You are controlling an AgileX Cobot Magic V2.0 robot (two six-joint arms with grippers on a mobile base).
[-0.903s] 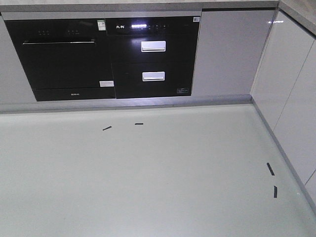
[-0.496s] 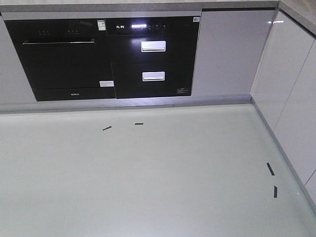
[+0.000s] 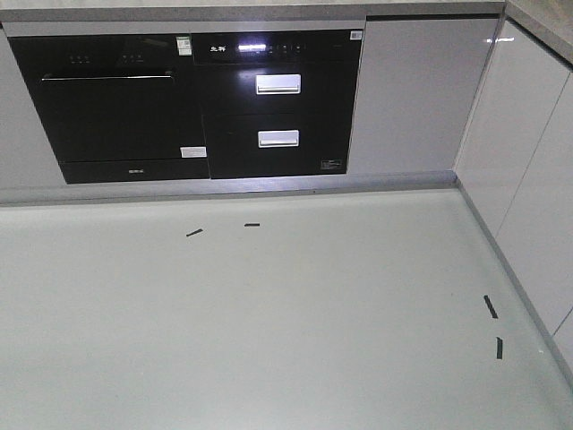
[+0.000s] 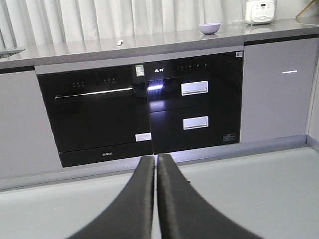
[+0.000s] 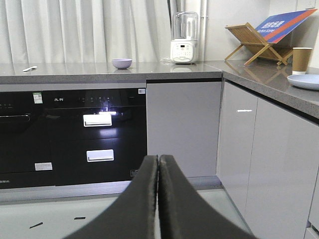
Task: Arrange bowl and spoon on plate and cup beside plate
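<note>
The lavender bowl [image 5: 122, 63] stands on the back counter, also seen as the bowl [image 4: 209, 28] in the left wrist view. Far to its left on that counter lies the small pale spoon [image 5: 30, 68], the spoon [image 4: 119, 42] again in the left wrist view. On the right-hand counter the brown paper cup [image 5: 301, 60] stands upright just behind the pale blue plate [image 5: 305, 81]. My left gripper [image 4: 155, 160] and right gripper [image 5: 158, 158] are both shut on nothing, high over the floor and far from the counters. Neither gripper shows in the front view.
Black built-in ovens [image 3: 192, 103] and grey cabinet doors [image 3: 407, 94] line the wall ahead, with more cabinets [image 3: 528, 170] on the right. A white blender [image 5: 184, 37] and a wooden rack [image 5: 256, 47] stand in the counter corner. Tape marks [image 3: 491, 306] dot the pale floor.
</note>
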